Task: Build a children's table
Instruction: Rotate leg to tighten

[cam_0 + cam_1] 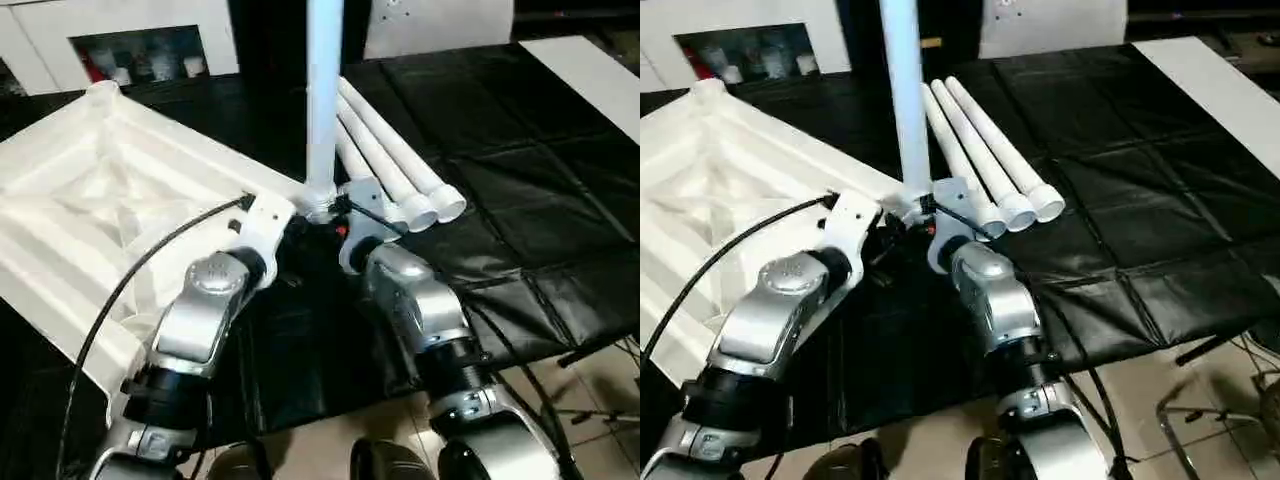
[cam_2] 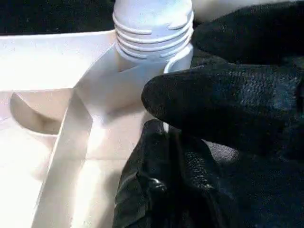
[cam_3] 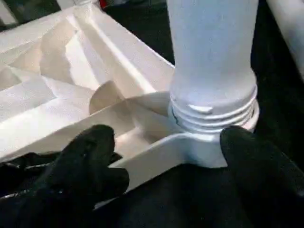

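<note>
Right hand (image 3: 166, 156) spread around upright leg (image 3: 211, 61), corner socket (image 3: 190, 147)

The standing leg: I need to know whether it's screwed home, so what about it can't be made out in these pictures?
- Standing leg: its upper end is cut off by the head views' top edge.
- Corner socket: thread depth inside is hidden by its own wall.
- Threads: partly hidden in the left wrist view by a black finger.
</note>
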